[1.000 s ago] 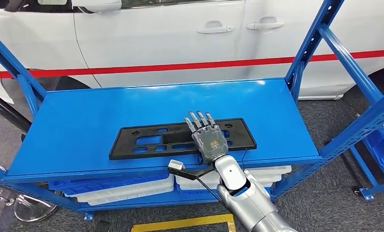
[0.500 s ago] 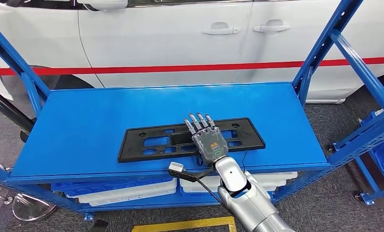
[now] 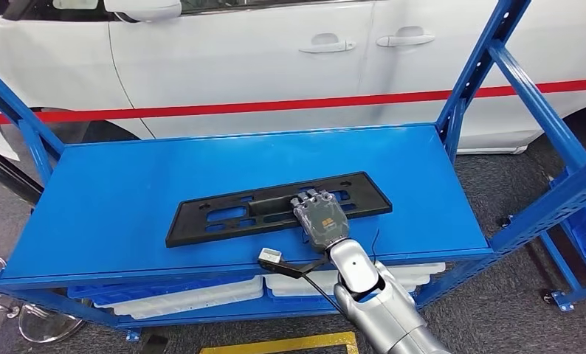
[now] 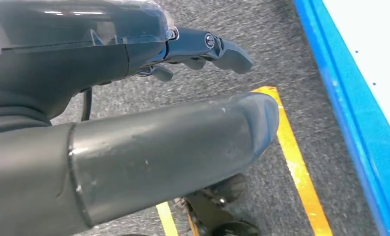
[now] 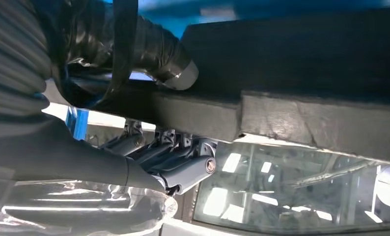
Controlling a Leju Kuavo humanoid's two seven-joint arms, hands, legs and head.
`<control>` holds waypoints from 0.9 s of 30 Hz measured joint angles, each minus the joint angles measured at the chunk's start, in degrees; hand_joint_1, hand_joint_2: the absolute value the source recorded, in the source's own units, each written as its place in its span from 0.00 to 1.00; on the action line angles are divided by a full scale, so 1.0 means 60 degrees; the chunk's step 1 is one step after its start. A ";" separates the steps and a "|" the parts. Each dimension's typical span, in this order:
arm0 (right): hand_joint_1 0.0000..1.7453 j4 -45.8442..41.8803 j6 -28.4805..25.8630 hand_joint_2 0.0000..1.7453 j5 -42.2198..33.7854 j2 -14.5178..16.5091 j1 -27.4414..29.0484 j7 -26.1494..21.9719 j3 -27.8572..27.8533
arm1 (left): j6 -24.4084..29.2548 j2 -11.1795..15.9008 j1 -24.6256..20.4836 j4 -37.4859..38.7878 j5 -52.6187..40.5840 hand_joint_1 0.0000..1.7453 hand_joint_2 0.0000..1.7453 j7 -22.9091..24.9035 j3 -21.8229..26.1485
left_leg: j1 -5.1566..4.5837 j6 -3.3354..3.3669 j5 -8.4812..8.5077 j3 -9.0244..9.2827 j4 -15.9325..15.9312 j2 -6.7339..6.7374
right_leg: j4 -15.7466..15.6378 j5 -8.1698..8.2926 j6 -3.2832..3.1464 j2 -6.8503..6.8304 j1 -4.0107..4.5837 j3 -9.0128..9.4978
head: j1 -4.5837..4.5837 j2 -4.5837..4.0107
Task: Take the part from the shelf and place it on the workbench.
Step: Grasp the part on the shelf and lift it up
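The part (image 3: 223,215) is a long black plastic plate with cut-outs, lying on the blue shelf top (image 3: 142,169) near its front edge. My right hand (image 3: 321,221) is on the part's right half, fingers curled over its middle rib. In the right wrist view the thumb (image 5: 168,59) presses one face of the black part (image 5: 306,64) and the fingers (image 5: 183,169) wrap the other, so the hand grips it. My left hand (image 4: 134,98) hangs beside the body over the grey floor, fingers apart and holding nothing.
A white car (image 3: 238,51) with a red stripe stands just behind the shelf. Blue uprights (image 3: 482,66) frame the right side, another (image 3: 17,110) the left. White trays (image 3: 187,295) fill the lower shelf. A yellow floor line (image 3: 275,343) runs below. A small camera is fixed on a bracket by my wrist.
My right hand's fingers, stretched flat over the part before, have curled down and closed on it. The part has turned slightly, its right end further back. The camera shifted a little.
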 joint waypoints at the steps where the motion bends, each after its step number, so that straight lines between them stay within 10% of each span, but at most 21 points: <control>1: 1.00 -0.0023 -0.0009 1.00 0.0000 -0.0001 0.0003 -0.0002 -0.0033 | 0.0001 0.0003 -0.0009 -0.0003 0.0016 0.00 0.00 -0.0016 -0.0008 | -0.0021 0.0049 0.0170 0.0251 -0.0520 0.0002 | 0.0005 -0.0016 0.0035 0.0004 0.0014 0.0009 | 0.0000 0.0000; 6: 1.00 -0.0132 -0.0046 1.00 0.0000 -0.0026 0.0043 -0.0027 -0.0178 | 0.0012 0.0005 -0.0006 -0.0012 0.0055 0.00 0.00 -0.0048 -0.0096 | -0.0026 0.0255 0.0216 0.0446 -0.0976 0.0002 | 0.0117 -0.0138 0.0281 -0.0004 0.0028 -0.0040 | 0.0003 0.0001; 10: 1.00 -0.0175 -0.0076 1.00 -0.0002 -0.0080 0.0106 -0.0040 -0.0232 | 0.0018 0.0007 -0.0019 -0.0015 0.0056 0.00 0.00 -0.0052 -0.0134 | -0.0011 0.0395 0.0239 0.0493 -0.1053 0.0029 | 0.2160 -0.1132 0.0410 -0.0012 0.0002 -0.1056 | 0.0002 -0.0001; 12: 1.00 -0.0174 -0.0094 1.00 -0.0001 -0.0109 0.0170 -0.0067 -0.0253 | 0.0023 0.0006 -0.0012 -0.0015 0.0064 0.00 0.00 -0.0053 -0.0138 | -0.0019 0.0407 0.0207 0.0499 -0.1022 0.0022 | 0.2578 -0.1063 0.0432 -0.0015 -0.0018 -0.1331 | 0.0002 0.0000; 16: 1.00 -0.0214 -0.0291 1.00 -0.0022 -0.0127 0.0197 -0.0268 -0.0430 | 0.0029 0.0000 -0.0016 -0.0015 0.0099 0.00 0.00 -0.0075 -0.0158 | -0.0050 0.0308 0.0066 0.0492 -0.0853 -0.0012 | 0.0519 0.0074 0.0339 -0.0023 -0.0029 -0.0427 | 0.0002 0.0000; 22: 1.00 -0.0995 -0.0571 1.00 -0.0615 0.0249 0.0369 -0.1274 -0.1320 | 0.0082 0.0010 -0.0008 -0.0015 0.0293 0.00 0.00 -0.0070 -0.0161 | -0.0036 0.0017 -0.0234 0.0310 -0.0501 -0.0002 | 0.0049 0.0133 0.0047 -0.0009 -0.0032 -0.0259 | 0.0002 -0.0001; 27: 1.00 -0.2056 -0.0770 1.00 -0.2055 0.0657 0.0524 -0.2196 -0.1747 | 0.0289 0.0004 0.0057 -0.0016 0.0550 0.00 0.00 -0.0028 -0.0138 | 0.0003 -0.0126 -0.1181 -0.0825 0.1888 0.0001 | 0.0034 0.0106 -0.0069 -0.0035 -0.0021 -0.0220 | 0.0001 -0.0001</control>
